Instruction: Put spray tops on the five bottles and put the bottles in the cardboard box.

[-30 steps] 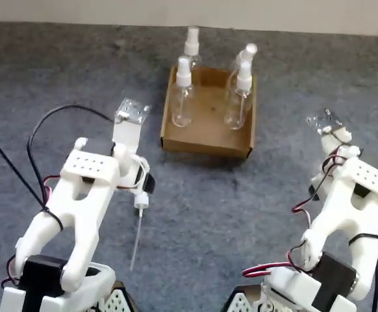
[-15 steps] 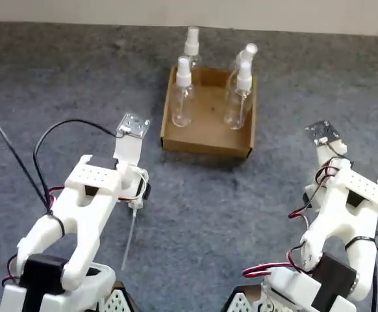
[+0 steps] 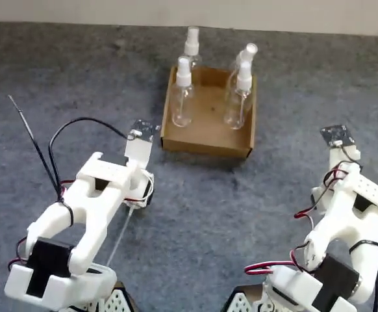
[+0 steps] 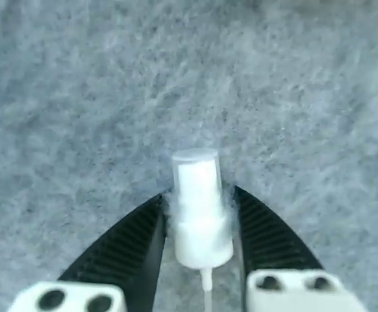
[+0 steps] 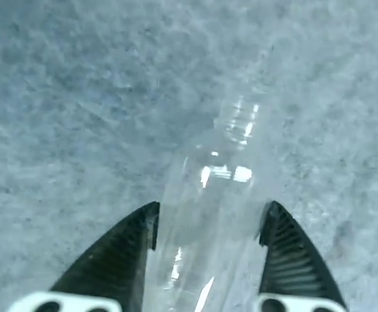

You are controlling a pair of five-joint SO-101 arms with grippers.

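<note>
My left hand (image 4: 199, 195) is clamped on a white spray top (image 4: 197, 208). The top's thin tube (image 3: 120, 235) trails back under the arm. My right hand (image 5: 208, 218) is open around a clear bottle (image 5: 218, 195) with a bare threaded neck, low over the right side of the grey worktop (image 3: 286, 91).

The cardboard box (image 3: 205, 147) sits at the far middle, well apart from both hands, with a wide bare strip of worktop before its near wall. Inside it, the near-left bottle (image 3: 182, 97) and the near-right bottle (image 3: 239, 97) stand upright with tops on, and the floor between them is bare. The far-left bottle (image 3: 191, 42) and the tilted far-right bottle (image 3: 246, 55) are at the back rim. I cannot tell whether those two are inside or just behind it.
</note>
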